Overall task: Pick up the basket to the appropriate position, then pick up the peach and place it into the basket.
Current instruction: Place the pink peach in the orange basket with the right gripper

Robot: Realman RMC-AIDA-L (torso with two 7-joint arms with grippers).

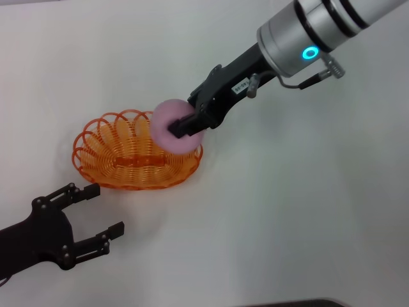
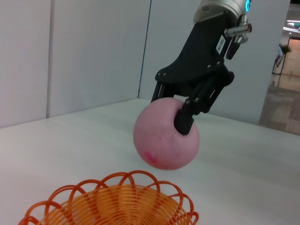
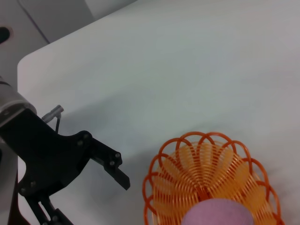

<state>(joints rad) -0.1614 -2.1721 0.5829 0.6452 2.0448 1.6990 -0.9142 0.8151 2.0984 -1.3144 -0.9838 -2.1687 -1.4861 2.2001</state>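
While your right gripper (image 1: 192, 121) clamps the peach (image 1: 172, 125) above the basket (image 1: 121, 160)'s right rim, release early and it could clip the edge and roll off, your left gripper (image 1: 102, 214) splayed nearby.

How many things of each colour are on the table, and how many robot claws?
Orange looped plastic basket: 1
Round pink toy peach, held above the basket: 1
Black robot claws, left claw and right claw: 2
Total: 4

small white label (image 1: 241, 86) on right gripper mount — print unreadable
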